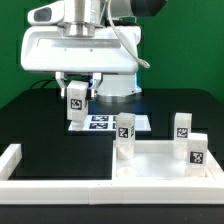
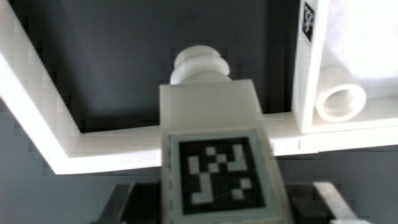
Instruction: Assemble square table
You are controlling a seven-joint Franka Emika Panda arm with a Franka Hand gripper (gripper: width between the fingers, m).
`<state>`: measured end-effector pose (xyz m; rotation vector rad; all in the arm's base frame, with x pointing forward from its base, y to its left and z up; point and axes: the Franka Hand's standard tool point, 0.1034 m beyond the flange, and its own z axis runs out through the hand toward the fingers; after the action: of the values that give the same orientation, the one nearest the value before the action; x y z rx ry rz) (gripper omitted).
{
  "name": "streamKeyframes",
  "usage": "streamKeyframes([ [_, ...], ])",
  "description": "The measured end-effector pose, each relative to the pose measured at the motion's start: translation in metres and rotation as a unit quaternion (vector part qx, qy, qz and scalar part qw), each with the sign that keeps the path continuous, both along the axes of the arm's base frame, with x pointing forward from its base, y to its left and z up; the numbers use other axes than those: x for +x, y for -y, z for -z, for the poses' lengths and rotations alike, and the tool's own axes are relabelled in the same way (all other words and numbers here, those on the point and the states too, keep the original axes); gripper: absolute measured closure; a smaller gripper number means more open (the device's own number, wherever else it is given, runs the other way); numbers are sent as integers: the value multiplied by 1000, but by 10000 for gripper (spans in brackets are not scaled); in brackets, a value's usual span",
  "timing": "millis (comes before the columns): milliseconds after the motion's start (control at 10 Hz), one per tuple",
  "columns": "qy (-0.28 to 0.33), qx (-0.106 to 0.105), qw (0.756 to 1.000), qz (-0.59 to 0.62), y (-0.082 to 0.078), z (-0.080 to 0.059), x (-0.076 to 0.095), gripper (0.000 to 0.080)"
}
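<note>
My gripper [image 1: 77, 92] is shut on a white table leg [image 1: 76, 99] with a black-and-white tag and holds it in the air above the black table, towards the exterior view's left. In the wrist view the leg [image 2: 214, 120] fills the middle between my fingers [image 2: 334, 200], its screw tip pointing away. The white square tabletop [image 1: 150, 163] lies at the front right. Three tagged legs stand on it: one at its back-left corner [image 1: 125, 131], one at the back right [image 1: 182, 125] and one at the front right [image 1: 196, 150].
The marker board [image 1: 105, 122] lies flat on the table just beyond and below the held leg. A long white border rail [image 1: 12, 162] runs along the front and left; it also shows in the wrist view [image 2: 54, 115]. The robot's white base [image 1: 80, 50] stands behind.
</note>
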<state>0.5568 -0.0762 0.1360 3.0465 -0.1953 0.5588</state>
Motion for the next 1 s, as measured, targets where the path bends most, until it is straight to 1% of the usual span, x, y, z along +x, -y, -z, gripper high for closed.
streamKeyframes([
  [100, 3, -1, 1000, 3, -1, 2, -1, 509],
  [200, 2, 2, 1000, 9, -12, 14, -2, 509],
  [300, 2, 11, 1000, 15, -29, 22, 6, 509],
  [400, 12, 28, 999, 44, -52, 26, 23, 509],
  [500, 20, 44, 997, 65, -76, 25, 41, 509],
  [600, 20, 54, 996, 71, -91, 19, 53, 509],
  [700, 23, 48, 997, 62, -87, 19, 52, 509],
  [1000, 22, 47, 997, 62, -87, 20, 52, 509],
])
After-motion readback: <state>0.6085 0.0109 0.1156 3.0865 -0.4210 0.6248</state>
